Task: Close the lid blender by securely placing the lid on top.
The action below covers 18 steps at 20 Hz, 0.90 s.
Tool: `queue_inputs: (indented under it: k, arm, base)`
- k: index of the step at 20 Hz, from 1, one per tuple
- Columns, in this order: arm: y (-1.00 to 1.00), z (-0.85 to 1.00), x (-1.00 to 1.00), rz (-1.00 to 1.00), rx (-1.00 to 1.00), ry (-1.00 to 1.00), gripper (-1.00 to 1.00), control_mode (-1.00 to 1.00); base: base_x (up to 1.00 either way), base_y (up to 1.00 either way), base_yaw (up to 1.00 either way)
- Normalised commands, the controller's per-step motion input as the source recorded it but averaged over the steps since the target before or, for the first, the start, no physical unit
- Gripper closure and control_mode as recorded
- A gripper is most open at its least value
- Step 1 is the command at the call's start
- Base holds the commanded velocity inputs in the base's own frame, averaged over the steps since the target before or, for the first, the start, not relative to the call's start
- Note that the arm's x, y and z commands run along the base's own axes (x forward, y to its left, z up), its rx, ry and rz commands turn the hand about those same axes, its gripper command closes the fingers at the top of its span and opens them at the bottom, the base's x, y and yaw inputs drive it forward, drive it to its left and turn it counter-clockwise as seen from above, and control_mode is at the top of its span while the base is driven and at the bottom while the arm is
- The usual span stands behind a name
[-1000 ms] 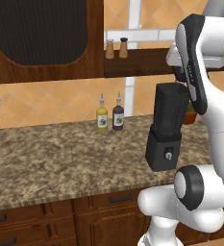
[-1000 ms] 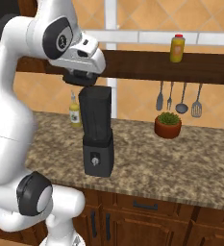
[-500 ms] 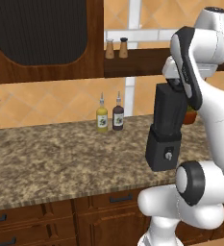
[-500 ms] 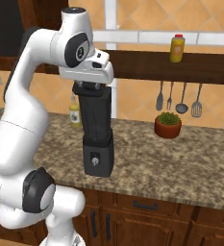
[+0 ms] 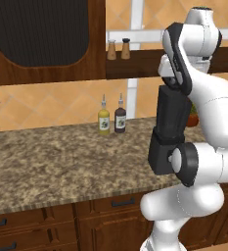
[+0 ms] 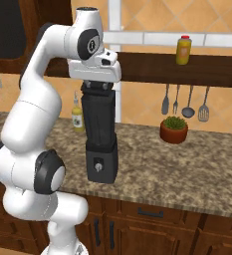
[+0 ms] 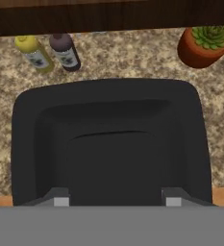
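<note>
The blender (image 6: pixel 100 144) stands on the granite counter, a tall dark jar on a boxy base with a small silver knob (image 6: pixel 98 167). It is also in the left base view as the blender (image 5: pixel 167 132). My gripper (image 6: pixel 98 88) hangs straight down right above the jar's top. From the hand view the jar's rounded square rim (image 7: pixel 27 144) lies below. A smaller black lid (image 7: pixel 114 163) sits between my fingertips (image 7: pixel 60 199), which press on its two sides, over the jar's opening. I cannot tell whether the lid touches the rim.
Two sauce bottles (image 5: pixel 103 120) stand by the wall behind the blender. A potted plant (image 6: pixel 174 129) sits to its right, with utensils (image 6: pixel 187 102) hanging above. A wooden shelf (image 6: pixel 187 67) with a yellow bottle (image 6: pixel 183 50) runs just behind my hand.
The arm's upper links have swung upright and the hand has turned. It now sits square over the blender's jar; the blender has not moved.
</note>
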Motion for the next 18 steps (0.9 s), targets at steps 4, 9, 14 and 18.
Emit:
queue_inputs:
  k: [4, 9, 14, 18]
  arm:
    - [0.00, -0.24, 0.17, 0.00, 0.00, 0.05, 1.00, -1.00]
    - [0.00, -0.18, 0.23, 0.00, 0.00, 0.01, 1.00, -1.00]
    - [-0.01, -0.25, 0.17, 0.00, 0.00, 0.00, 1.00, -1.00]
    - [-0.05, -0.28, 0.25, 0.00, 0.00, 0.00, 1.00, -1.00]
  base:
    - [0.00, 0.00, 0.00]
    - [0.00, 0.00, 0.00]
    - [0.00, 0.00, 0.00]
    - [0.00, 0.00, 0.00]
